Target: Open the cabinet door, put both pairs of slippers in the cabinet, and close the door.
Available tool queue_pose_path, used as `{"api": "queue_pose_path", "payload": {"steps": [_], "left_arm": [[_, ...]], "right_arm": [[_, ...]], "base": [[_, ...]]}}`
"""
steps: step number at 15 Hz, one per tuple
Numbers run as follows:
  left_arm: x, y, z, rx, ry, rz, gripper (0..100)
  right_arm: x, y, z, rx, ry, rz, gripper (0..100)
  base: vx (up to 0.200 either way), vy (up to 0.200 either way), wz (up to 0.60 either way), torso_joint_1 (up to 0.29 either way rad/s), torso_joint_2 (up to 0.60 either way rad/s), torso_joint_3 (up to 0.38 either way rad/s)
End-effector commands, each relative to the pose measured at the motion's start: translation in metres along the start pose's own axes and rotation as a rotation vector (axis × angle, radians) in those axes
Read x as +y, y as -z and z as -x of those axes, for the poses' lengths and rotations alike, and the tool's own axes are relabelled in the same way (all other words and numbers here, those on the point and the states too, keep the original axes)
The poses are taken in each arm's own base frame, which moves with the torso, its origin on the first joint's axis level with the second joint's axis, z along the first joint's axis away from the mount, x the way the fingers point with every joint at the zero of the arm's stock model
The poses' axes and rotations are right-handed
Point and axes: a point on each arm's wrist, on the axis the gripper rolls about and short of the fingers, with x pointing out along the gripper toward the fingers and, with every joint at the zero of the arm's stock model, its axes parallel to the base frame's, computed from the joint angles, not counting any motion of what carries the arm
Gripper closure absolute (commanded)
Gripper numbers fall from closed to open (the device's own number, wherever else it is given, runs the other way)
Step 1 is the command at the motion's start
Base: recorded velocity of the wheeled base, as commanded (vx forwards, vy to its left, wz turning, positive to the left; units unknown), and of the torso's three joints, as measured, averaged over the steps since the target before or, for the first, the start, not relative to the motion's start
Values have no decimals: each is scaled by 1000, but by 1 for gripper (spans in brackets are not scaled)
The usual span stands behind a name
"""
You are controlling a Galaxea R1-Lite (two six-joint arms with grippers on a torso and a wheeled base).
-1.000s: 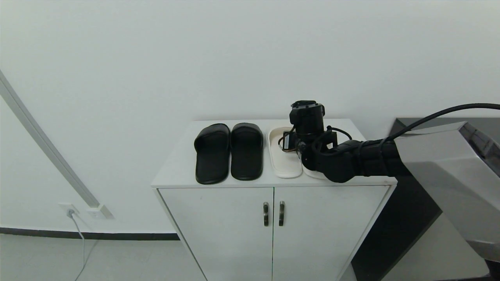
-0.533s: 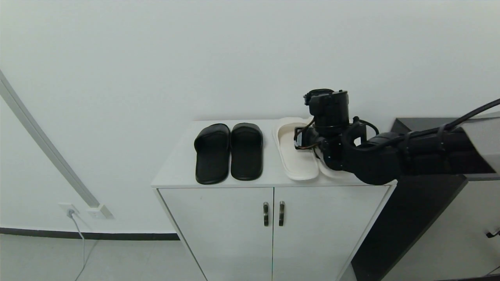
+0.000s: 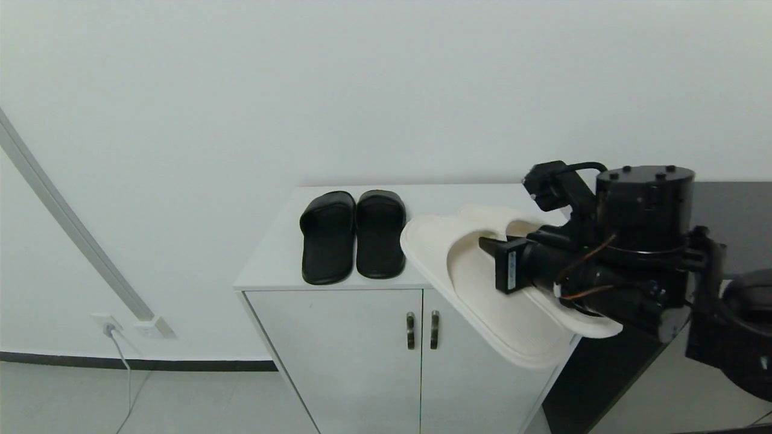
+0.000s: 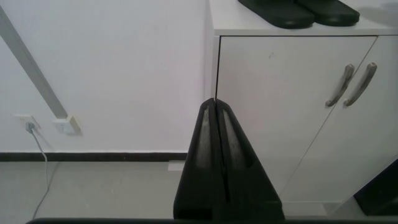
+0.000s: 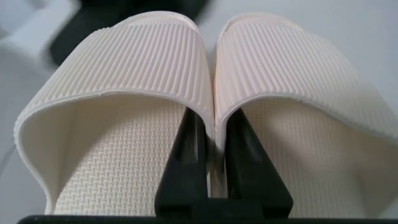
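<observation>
When checking the right gripper, note jaws drawn to a narrow gap, with one black finger pushed under the strap of each of the two cream ribbed foam slippers and the adjoining strap walls pinched between. Read the pair as held side by side in the air, tilted, toe ends up near the front edge of the cabinet top, heel ends lower, in front of the upper part of the right door; contact between toe ends and cabinet top not determinable. Find the left gripper below cabinet-top height, fingers pressed flat together with nothing between, facing the left front edge of the white two-door cabinet. Confirm both doors closed, with the two dark vertical bar handles side by side at the centre seam. On the left half of the cabinet top, locate the pair of black moulded slide slippers, soles down, just beside each other, heel ends near the front edge. Beyond, note the plain white wall, a grey slanted trunking strip running down toward a wall socket with a plugged-in grey cable, and a dark-sided unit just to the right of the cabinet.
</observation>
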Motion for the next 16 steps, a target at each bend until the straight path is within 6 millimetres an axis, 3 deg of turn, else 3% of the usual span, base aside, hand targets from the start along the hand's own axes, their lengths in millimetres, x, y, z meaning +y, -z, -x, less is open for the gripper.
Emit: {"api": "queue_pose_path", "payload": {"steps": [1, 8, 14, 16], "left_arm": [[0, 0, 0, 1, 0, 0, 100], [0, 0, 0, 1, 0, 0, 100], [0, 0, 0, 1, -1, 1, 100], [0, 0, 0, 1, 0, 1, 100]], "right_arm": [[-2, 3, 40, -17, -164, 4, 100], [-1, 13, 47, 19, -264, 7, 100], [0, 16, 49, 30, -271, 11, 100], [0, 20, 49, 36, -269, 40, 100]], "base": [[0, 0, 0, 0, 0, 0], [0, 0, 0, 0, 0, 0], [-200, 0, 0, -1, 2, 4], [0, 0, 0, 0, 0, 0]]}}
